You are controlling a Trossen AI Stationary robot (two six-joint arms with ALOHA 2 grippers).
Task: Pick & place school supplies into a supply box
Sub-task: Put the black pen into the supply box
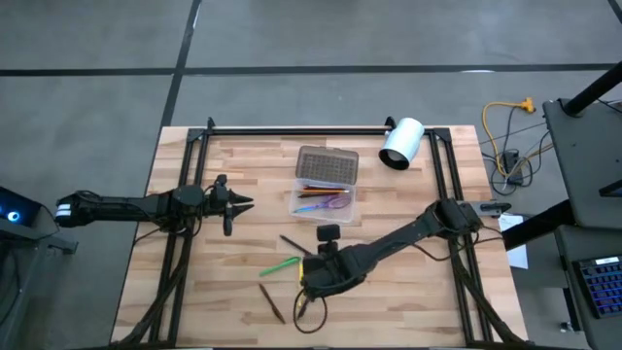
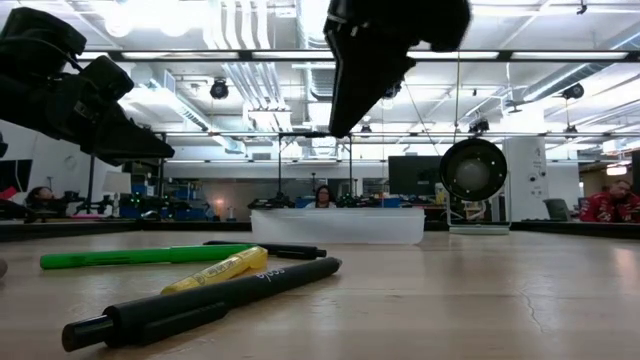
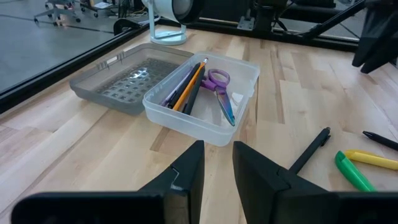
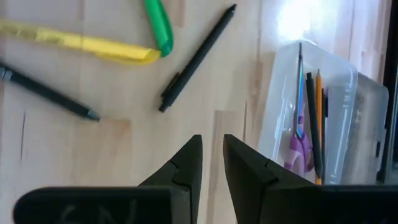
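mostly bare plank table [image 1: 194,292], workshop room behind, left claw [image 3: 217,165] and right claw [image 4: 211,158] narrowly spread

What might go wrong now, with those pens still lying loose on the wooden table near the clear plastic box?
1. The green pen, yellow highlighter and black pen lie close together with tips nearly meeting, so the right gripper might nudge a neighbour while grabbing one.
2. The translucent plastic supply box already holds purple-handled scissors and pencils; another pen dropped at an angle could rest across its rim.
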